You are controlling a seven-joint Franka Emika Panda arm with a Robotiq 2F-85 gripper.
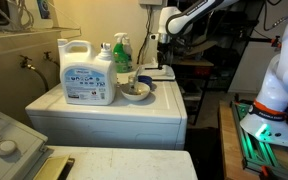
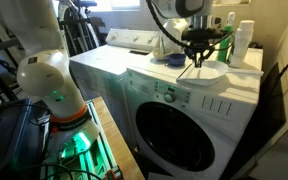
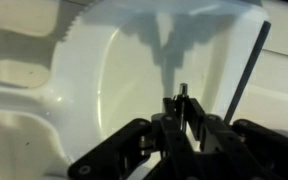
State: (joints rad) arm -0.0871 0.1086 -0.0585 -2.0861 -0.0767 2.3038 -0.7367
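Note:
My gripper [image 1: 162,48] hangs above the front of a white washing machine's top [image 1: 169,100], also seen in an exterior view [image 2: 196,58]. In the wrist view its jaws [image 3: 182,100] are shut on a thin metal stick [image 3: 183,91] that points down at the white surface. The gripper's shadow falls on a rounded white recess [image 3: 134,70] below. A white dustpan lies just under the gripper. A pale bowl [image 1: 135,91] stands nearby on the top.
A big white detergent jug [image 1: 88,72] and a green bottle [image 1: 121,55] stand on the machine top beside the bowl. The machine's round door [image 2: 174,125] faces the room. My own arm's base with green light [image 2: 69,125] stands in front of the machine.

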